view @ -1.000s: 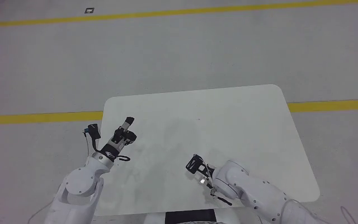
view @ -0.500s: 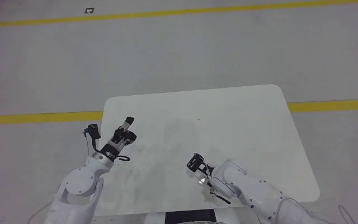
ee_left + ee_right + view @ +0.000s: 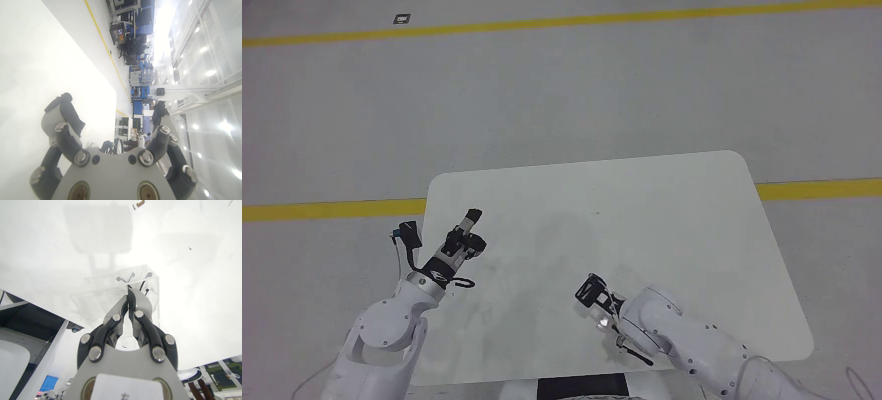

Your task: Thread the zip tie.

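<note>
We judged threading not yet begun: the thin black plastic zip ties (image 3: 149,275) lay loose in the clear plastic box (image 3: 158,298) near the white rounded worktop's (image 3: 682,220) 6 o'clock edge. The right hand (image 3: 129,294) was closed just above them; whether it pinched one, we could not tell. The left hand (image 3: 113,102) hung spread and empty by the 9 to 10 o'clock edge. The widest room lay toward 12 and 3 o'clock.

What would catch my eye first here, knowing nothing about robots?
Probably the right gripper dipped into a clear box by the white table's edge nearest the robot, jaws shut, seemingly pinching a black zip tie. Next, the left gripper held over the table's left side, jaws wide open.
</note>
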### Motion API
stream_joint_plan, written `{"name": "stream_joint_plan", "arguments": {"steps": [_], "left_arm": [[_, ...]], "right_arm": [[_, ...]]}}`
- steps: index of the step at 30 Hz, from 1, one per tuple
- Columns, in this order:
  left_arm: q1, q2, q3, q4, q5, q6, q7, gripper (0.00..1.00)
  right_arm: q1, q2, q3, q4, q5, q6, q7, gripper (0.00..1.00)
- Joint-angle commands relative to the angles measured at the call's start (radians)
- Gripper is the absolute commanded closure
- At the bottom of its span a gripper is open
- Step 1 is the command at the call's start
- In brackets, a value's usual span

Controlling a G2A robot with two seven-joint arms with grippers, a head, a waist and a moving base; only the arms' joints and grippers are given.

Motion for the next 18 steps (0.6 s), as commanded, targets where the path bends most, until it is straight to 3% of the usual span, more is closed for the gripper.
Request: {"name": "stream_joint_plan", "arguments": {"steps": [1,12,18], "left_arm": [[0.000,0.000,0.000,0.000,0.000,0.000,0.000,0.00],[0.000,0.000,0.000,0.000,0.000,0.000,0.000,0.00],[0.000,0.000,0.000,0.000,0.000,0.000,0.000,0.00]], "right_arm": [[-0.012,0.004,0.006,-0.021,-0.010,0.001,0.000,1.00],[-0.111,0.038,0.093,-0.184,-0.020,-0.031,-0.001,1.00],[-0.184,0.059,0.181,-0.249,0.036,-0.082,-0.079,1.00]]}}
